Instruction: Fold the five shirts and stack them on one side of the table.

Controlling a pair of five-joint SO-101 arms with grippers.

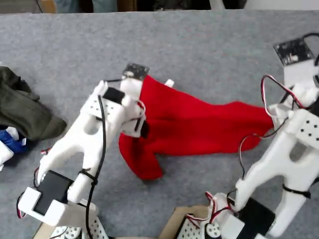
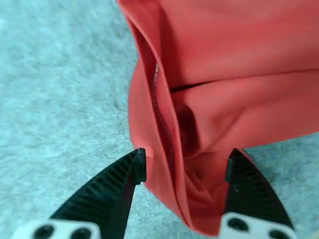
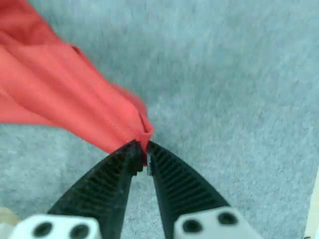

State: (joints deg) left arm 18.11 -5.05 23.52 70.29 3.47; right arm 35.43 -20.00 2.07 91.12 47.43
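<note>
The red shirt (image 1: pixel 199 124) lies in the middle of the grey worktop (image 1: pixel 209 50). It is stretched out long, with one end pointing to the right edge. The left pincer (image 2: pixel 187 164) is at the other end. Its two black fingers are wide apart, and a bunched fold of the red shirt sits between them. The right pincer (image 3: pixel 142 149) is pinched tight on the thin tip of the red shirt. A dark green shirt (image 1: pixel 22 109) and a blue shirt (image 1: pixel 12 139) lie crumpled by the left edge.
</note>
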